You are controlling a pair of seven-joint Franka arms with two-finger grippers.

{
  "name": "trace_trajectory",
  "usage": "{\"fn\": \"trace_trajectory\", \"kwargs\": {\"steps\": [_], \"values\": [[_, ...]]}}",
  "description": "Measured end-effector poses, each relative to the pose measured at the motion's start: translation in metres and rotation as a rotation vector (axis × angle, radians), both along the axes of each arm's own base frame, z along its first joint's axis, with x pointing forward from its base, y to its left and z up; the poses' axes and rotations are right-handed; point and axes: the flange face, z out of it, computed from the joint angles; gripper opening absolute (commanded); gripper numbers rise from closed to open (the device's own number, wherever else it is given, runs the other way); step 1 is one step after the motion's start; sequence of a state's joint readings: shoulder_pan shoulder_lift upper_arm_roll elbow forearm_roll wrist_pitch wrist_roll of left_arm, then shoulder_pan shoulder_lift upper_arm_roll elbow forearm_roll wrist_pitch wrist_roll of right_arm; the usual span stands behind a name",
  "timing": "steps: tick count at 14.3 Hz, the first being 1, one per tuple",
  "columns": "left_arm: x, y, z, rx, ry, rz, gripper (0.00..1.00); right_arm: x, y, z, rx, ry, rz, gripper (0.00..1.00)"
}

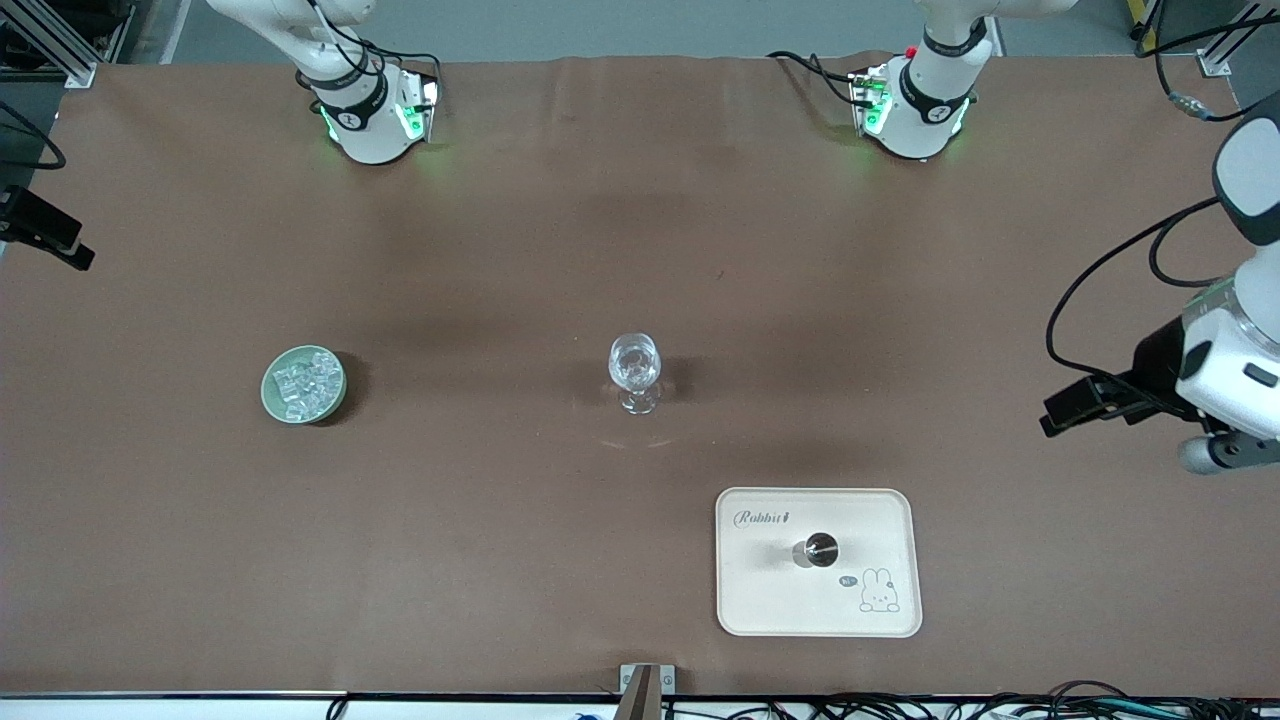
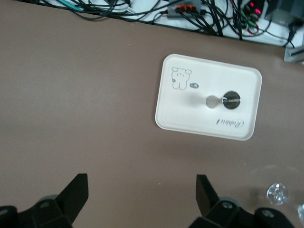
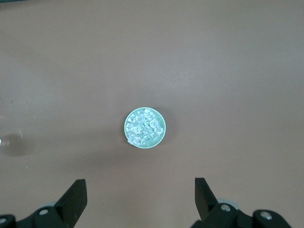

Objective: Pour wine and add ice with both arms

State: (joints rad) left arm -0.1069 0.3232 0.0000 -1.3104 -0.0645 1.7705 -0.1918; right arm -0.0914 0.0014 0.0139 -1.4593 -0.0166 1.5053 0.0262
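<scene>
ice [image 3: 144, 127] in green bowl [image 3: 161, 135] | right gripper [image 3: 140, 197] above, fingers wide, empty | left gripper [image 2: 142, 194] same, over table

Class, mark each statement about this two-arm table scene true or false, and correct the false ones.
1. The ice lies heaped in a green bowl. True.
2. The stemmed glass stands on the tray. False: it stands on the table, farther from the front camera.
3. The left tool is open. True.
4. The right tool grips an ice cube. False: it hangs open, high above the bowl.
</scene>
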Motion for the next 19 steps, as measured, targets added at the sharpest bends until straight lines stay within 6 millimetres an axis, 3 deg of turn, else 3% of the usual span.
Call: {"fn": "trace_trajectory", "kwargs": {"steps": [4, 9, 14, 19], "values": [[-0.039, 0.001, 0.01, 0.009, 0.022, -0.057, 1.0, 0.0, 0.001, 0.0, 0.0, 0.001, 0.002, 1.0], [-0.083, 0.0, 0.0, 0.061, 0.066, -0.085, 1.0, 0.0, 0.001, 0.0, 0.0, 0.002, 0.003, 1.0], [-0.089, 0.001, -0.006, 0.066, 0.084, -0.086, 1.0, 0.0, 0.001, -0.001, 0.0, 0.002, 0.004, 1.0], [-0.095, 0.002, 0.005, 0.07, 0.116, -0.1, 1.0, 0.0, 0.001, -0.001, 0.0, 0.003, 0.004, 1.0]]}}
